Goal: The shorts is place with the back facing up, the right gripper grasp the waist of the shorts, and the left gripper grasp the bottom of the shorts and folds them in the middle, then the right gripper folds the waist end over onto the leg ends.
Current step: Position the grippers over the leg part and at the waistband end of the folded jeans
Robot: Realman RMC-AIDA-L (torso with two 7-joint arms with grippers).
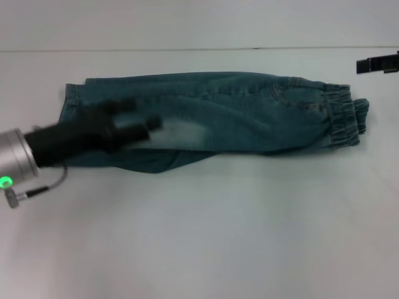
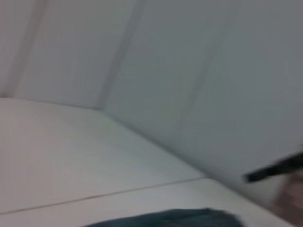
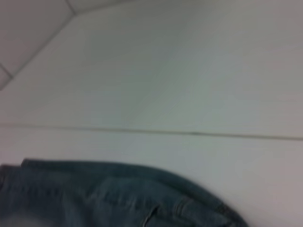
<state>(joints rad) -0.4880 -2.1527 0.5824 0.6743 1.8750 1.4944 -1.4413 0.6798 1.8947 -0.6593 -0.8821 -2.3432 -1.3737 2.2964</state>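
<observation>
I see the shorts lying on the white table, folded lengthwise into a long band that runs across the head view, elastic waist toward the robot's right and leg ends toward its left. A pale bleached patch shows near the middle of the near edge, and a lower layer of denim peeks out along that edge. The left gripper hovers over the leg-end half of the shorts; it is blurred, its two fingers appear wide apart with nothing between them, so I log it as open and empty. The right gripper sits at the far right edge, beyond the waistband and apart from it; I cannot tell its finger state. The right wrist view shows the denim with table beyond.
</observation>
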